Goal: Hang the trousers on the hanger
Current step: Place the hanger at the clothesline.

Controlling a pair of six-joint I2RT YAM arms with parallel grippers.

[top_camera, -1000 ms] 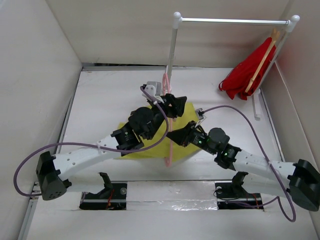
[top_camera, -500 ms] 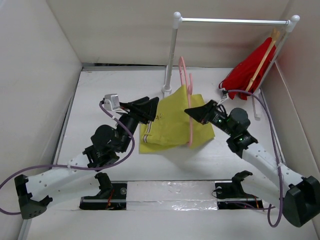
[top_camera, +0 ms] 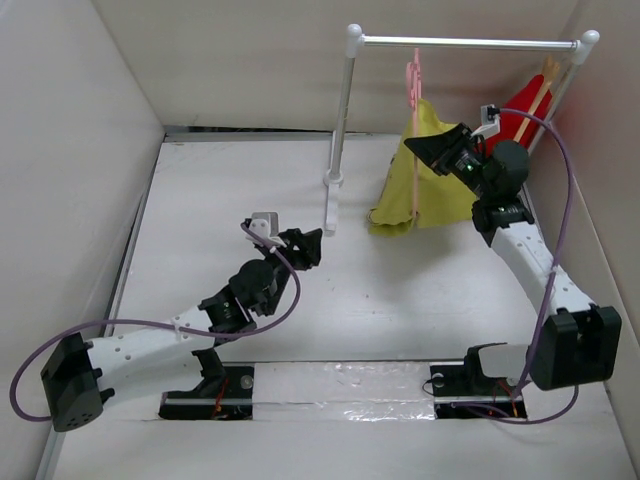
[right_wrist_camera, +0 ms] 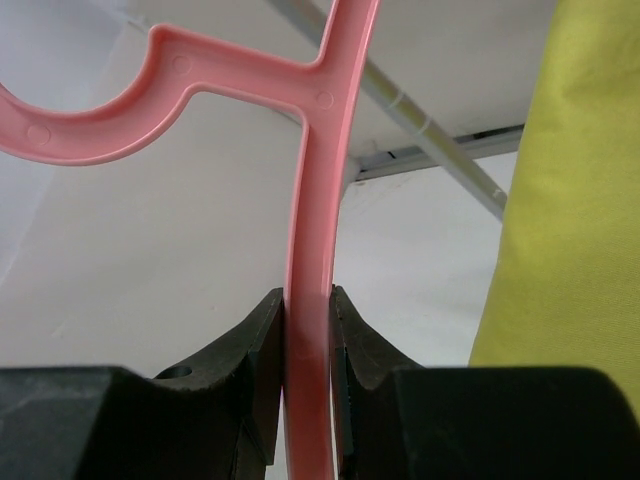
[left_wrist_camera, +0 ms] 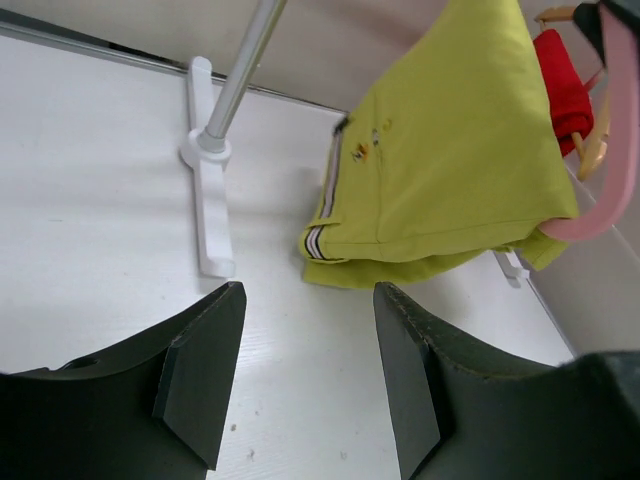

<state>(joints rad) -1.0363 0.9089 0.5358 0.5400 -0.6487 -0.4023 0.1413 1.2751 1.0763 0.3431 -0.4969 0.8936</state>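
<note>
— Trousers?
— Draped over the pink hanger, hanging just under the rail.
— Right gripper?
— Clamped on the hanger's stem.
— Left gripper?
— Fingers spread, holding nothing, held well above the table near the rail's left foot.

Your top cam looks down on the whole table. Left wrist sees the trousers from well back; right wrist's tight on the hanger. All three share the trousers.
</note>
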